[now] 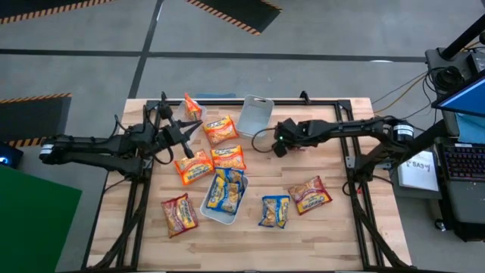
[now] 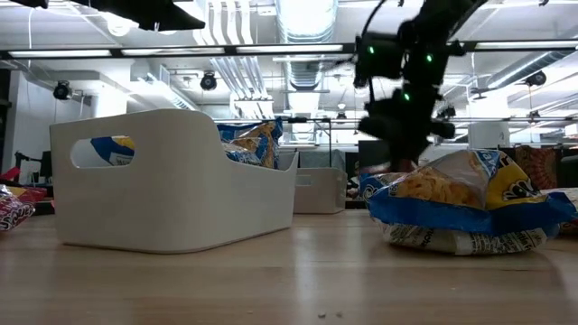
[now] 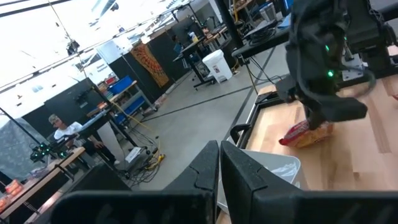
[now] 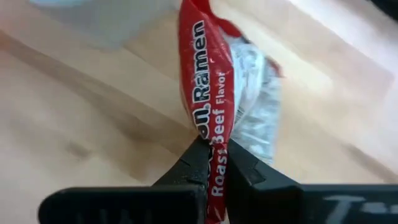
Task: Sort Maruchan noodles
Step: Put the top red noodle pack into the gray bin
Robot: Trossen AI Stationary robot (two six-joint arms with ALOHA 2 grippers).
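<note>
Wooden desk (image 1: 326,227): right end effector (image 4: 214,155) pinches a red beef ramen packet (image 4: 208,81), beside it the empty tray (image 1: 255,115). Next: lift, carry to its tray. Left end effector (image 3: 219,168) pressed together, idle.

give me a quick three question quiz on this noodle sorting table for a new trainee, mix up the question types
1. True or false: the right gripper is shut on a red ramen packet.
2. Which packets lie in the white tray at the table's near middle? A) orange B) blue-and-yellow C) dark red
3. Fill in: the left gripper is shut and holds ____.

Key: 1 true; the printed edge is pinched between the fingers. 2 B; the blue-and-yellow packets fill it. 3 nothing.
</note>
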